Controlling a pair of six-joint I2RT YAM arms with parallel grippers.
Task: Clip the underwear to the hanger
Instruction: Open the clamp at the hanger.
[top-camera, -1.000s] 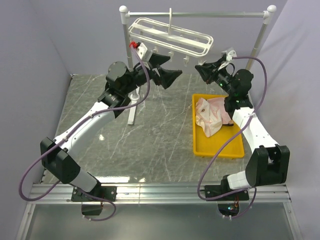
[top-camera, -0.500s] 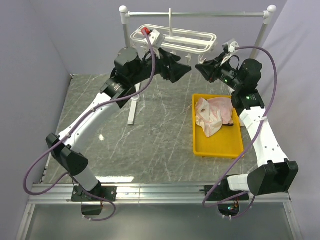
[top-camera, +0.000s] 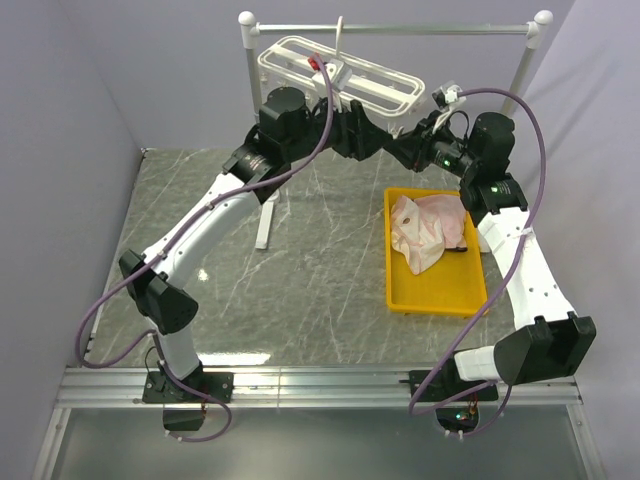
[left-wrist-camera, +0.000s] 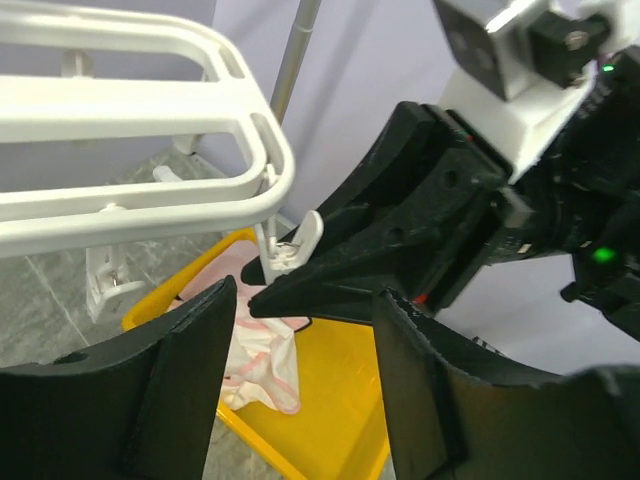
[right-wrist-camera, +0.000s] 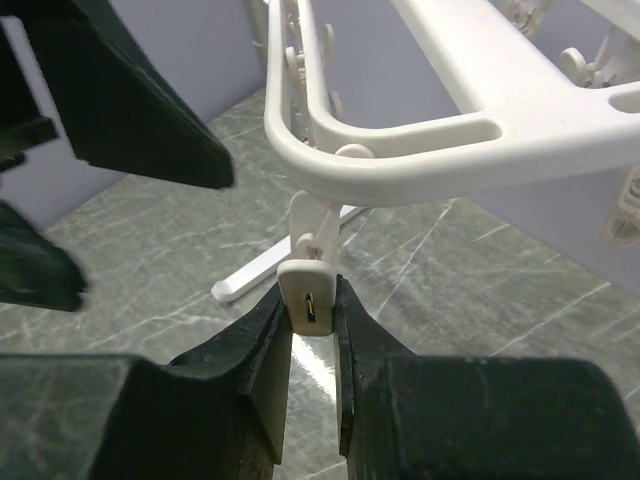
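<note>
The white hanger (top-camera: 340, 78) hangs by its hook from the grey rail. My right gripper (top-camera: 400, 150) is shut on one of its dangling clips (right-wrist-camera: 311, 290), at the frame's right end, with a finger pressing each side of the clip. My left gripper (top-camera: 378, 140) is open and holds nothing. It hovers just left of the right gripper's tips, and in the left wrist view that clip (left-wrist-camera: 290, 245) shows just beyond its fingers. The underwear (top-camera: 425, 230), pale pink, lies bunched in the yellow tray (top-camera: 436, 305) below; it also shows in the left wrist view (left-wrist-camera: 255, 345).
The tall grey rail stand (top-camera: 400, 28) with white ball ends spans the back. One white foot (top-camera: 265, 225) rests on the marble table left of the tray. Purple walls close in on both sides.
My left arm has swung right to the hanger's right end, its jaws narrowing. My right gripper has stayed shut on the clip. The hanger has swung a little.
</note>
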